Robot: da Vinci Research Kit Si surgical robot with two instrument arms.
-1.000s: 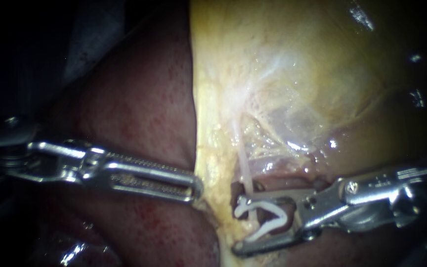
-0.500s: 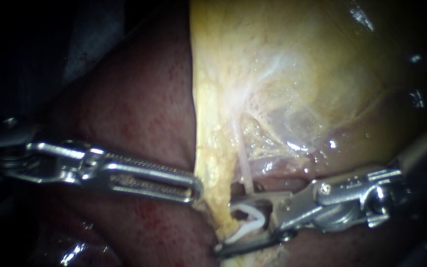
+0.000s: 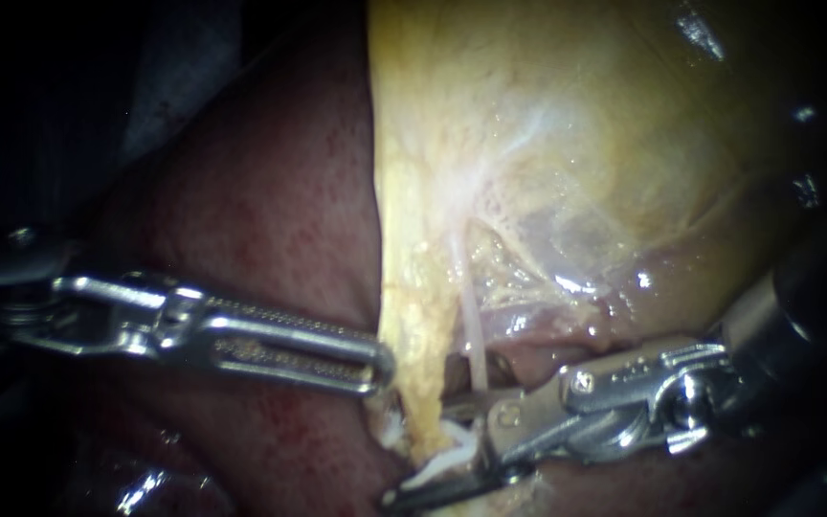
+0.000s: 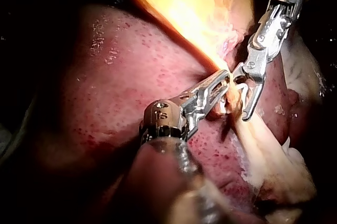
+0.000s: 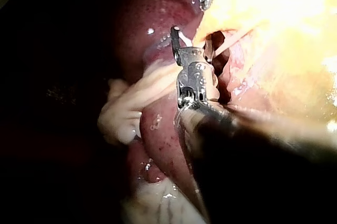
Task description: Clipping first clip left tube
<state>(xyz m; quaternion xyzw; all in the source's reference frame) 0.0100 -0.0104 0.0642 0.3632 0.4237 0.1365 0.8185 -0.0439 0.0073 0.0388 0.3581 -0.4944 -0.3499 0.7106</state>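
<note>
Your right instrument (image 3: 421, 450) has slid toward 9 o'clock in the last second. Its jaws, spread wide and carrying the white clip (image 3: 442, 462), now straddle the yellowish tube (image 3: 423, 407) at 6 o'clock of the endoscope view, where before they lay short of it. I judge this to be the left tube, since the thin pale strand (image 3: 472, 330) lies at its 3 o'clock. Your left instrument (image 3: 378, 369) has not stirred, its jaws clenched on the edge of the gallbladder (image 3: 547, 144). The clip looks placed — only squeezing remains.

Counted on inspection: two instruments, namely left instrument (image 3: 378, 369) and right instrument (image 3: 423, 452); one clip (image 3: 442, 462); two tubes (image 3: 472, 335); one liver (image 3: 270, 211); one gallbladder (image 3: 576, 144).
</note>
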